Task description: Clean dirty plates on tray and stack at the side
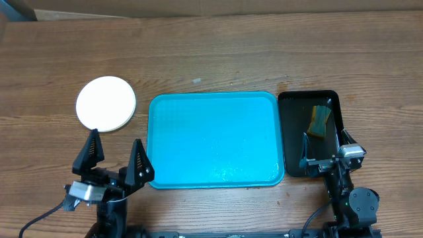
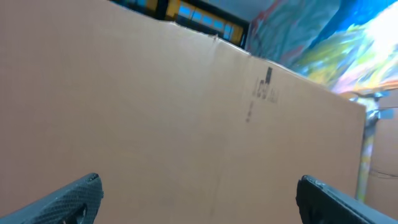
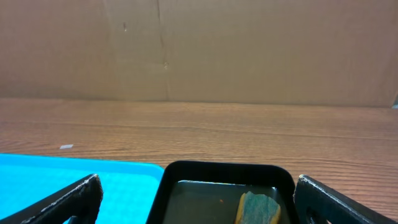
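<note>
A stack of round plates, white on top with a pale rim showing beneath, sits on the wooden table left of the tray. The turquoise tray lies in the middle with no plates on it; it also shows in the right wrist view. My left gripper is open and empty, near the table's front edge below the plates. In the left wrist view its fingers frame only a cardboard wall. My right gripper is open and empty over the near end of the black tray.
A narrow black tray stands right of the turquoise tray and holds murky liquid and a yellow-green sponge. A cardboard wall runs along the table's far edge.
</note>
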`<state>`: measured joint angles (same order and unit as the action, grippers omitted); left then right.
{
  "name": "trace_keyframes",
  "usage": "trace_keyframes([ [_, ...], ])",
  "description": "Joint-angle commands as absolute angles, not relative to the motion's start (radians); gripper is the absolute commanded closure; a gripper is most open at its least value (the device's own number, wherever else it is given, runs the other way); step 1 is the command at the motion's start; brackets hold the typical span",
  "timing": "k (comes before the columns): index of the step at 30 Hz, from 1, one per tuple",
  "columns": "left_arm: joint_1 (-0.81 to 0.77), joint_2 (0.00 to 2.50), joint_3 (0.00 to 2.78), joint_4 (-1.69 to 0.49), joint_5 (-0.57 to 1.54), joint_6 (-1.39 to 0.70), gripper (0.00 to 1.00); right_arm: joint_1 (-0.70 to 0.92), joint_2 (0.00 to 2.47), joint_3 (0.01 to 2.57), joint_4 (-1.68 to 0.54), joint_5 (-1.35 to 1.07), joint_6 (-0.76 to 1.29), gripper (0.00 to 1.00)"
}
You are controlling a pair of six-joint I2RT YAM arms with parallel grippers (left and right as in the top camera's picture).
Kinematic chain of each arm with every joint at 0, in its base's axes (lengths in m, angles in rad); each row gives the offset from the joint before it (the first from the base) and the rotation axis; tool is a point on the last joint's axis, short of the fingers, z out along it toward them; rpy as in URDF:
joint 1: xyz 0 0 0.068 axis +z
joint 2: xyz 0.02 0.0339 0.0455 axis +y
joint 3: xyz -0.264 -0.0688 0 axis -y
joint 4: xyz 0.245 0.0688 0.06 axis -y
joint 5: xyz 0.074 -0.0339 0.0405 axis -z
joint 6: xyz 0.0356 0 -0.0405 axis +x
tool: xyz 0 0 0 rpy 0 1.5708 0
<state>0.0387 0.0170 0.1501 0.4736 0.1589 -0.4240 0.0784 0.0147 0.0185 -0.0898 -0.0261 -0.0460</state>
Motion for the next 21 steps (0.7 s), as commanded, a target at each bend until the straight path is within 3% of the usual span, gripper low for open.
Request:
trace_keyframes([
  [1, 0.032, 0.004, 0.091, 0.537, 0.145, -0.461, 0.00, 0.072, 0.003, 0.008, -0.083, -0.028, -0.050, 0.00],
  [13, 0.032, 0.004, 0.004, 0.551, 0.116, -0.461, 0.00, 0.072, 0.003, 0.008, -0.083, -0.028, -0.050, 0.00],
  [21, 0.032, 0.004, 0.004, 0.390, 0.093, -0.457, 0.00, 0.072, 0.003, 0.008, -0.083, -0.028, -0.050, 0.00],
])
